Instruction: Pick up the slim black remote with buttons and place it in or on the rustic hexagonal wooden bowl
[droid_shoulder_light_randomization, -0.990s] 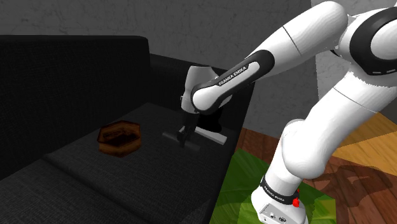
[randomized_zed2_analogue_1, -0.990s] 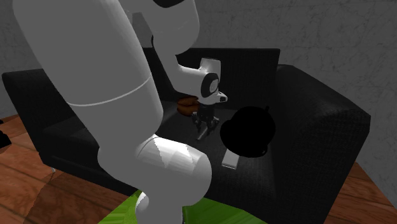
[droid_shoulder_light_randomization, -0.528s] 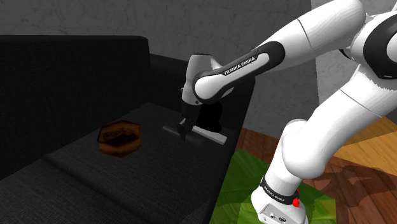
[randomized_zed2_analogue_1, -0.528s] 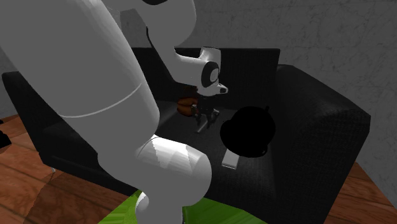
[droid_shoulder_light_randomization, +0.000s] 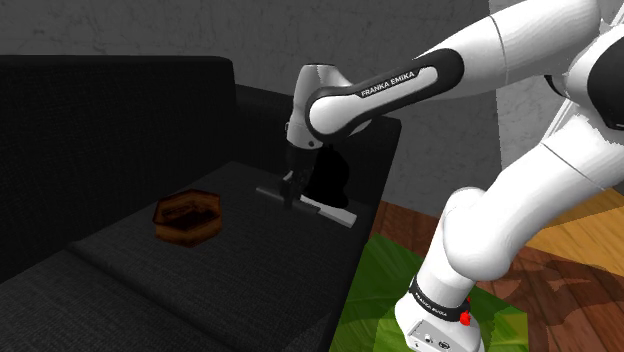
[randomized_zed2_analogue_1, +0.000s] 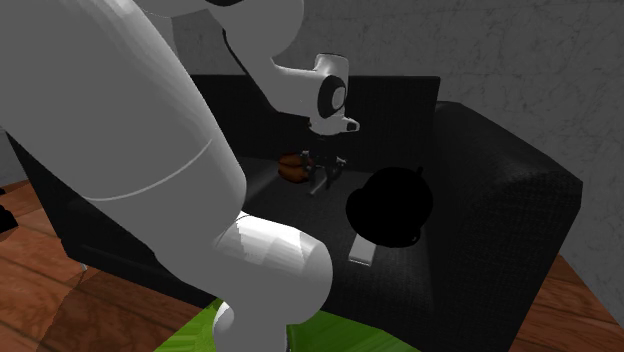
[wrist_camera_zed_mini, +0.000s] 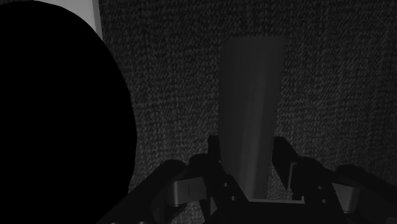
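1. Shoulder view: gripper (droid_shoulder_light_randomization: 291, 197) is clamping the slim grey remote (droid_shoulder_light_randomization: 335, 213), holding it over the sofa (droid_shoulder_light_randomization: 120, 285) seat's armrest-side edge.
2. The hexagonal wooden bowl (droid_shoulder_light_randomization: 187, 216) is sitting mid-seat, well apart.

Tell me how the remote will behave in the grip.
Probably stiff: the remote shows as a straight slab between the fingers. Slim and flat, it shouldn't roll. Its long overhang past the grip may let it pivot.

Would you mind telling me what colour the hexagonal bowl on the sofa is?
The bowl is orange-brown, clearest in the shoulder view.
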